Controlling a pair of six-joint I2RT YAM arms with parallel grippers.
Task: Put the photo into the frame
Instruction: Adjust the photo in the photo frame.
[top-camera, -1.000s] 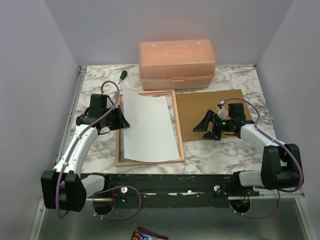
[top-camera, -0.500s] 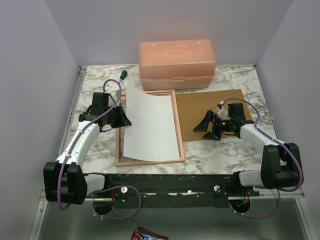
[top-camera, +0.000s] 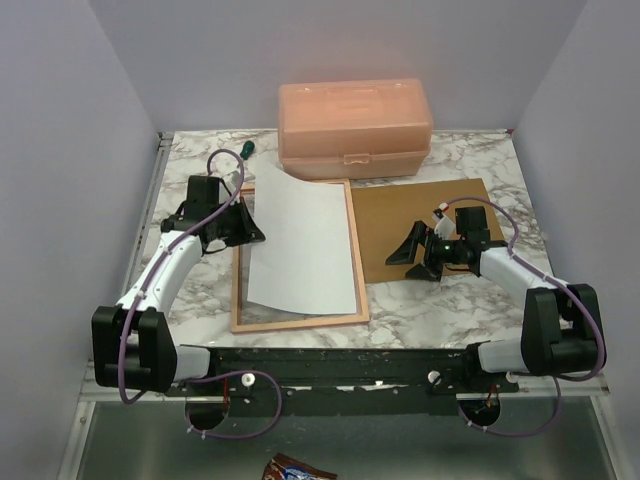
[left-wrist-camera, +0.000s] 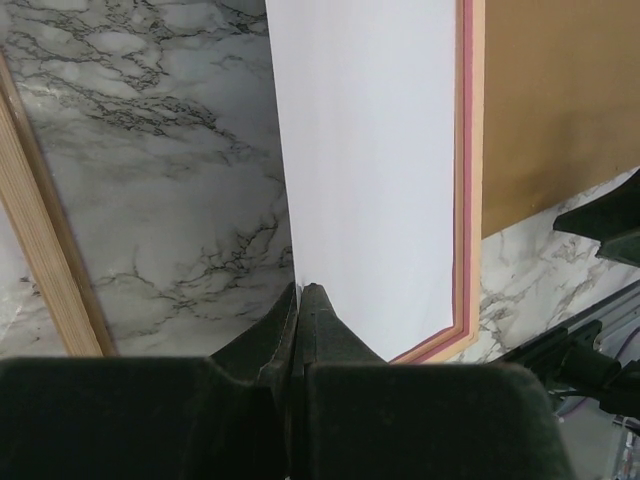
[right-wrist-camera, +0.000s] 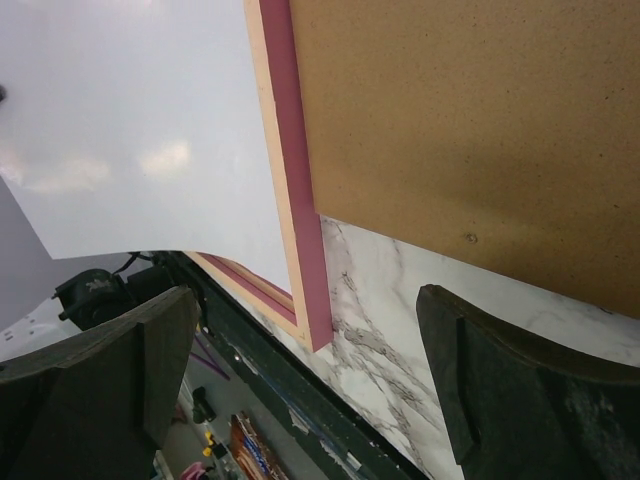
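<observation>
Photo (top-camera: 300, 245) lies white side up over the frame (top-camera: 300, 321), its left edge pinched between the pressed-together jaws of the left gripper (left-wrist-camera: 300, 292). Beside them the right gripper (top-camera: 413, 258) hovers, spread wide, over the board (top-camera: 400, 215). Beyond sit a box (top-camera: 355, 125) and a screwdriver (top-camera: 244, 149).

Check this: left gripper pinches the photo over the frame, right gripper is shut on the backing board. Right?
No: the right gripper is open above the backing board, per the right wrist view. The left gripper does pinch the photo over the frame.
</observation>
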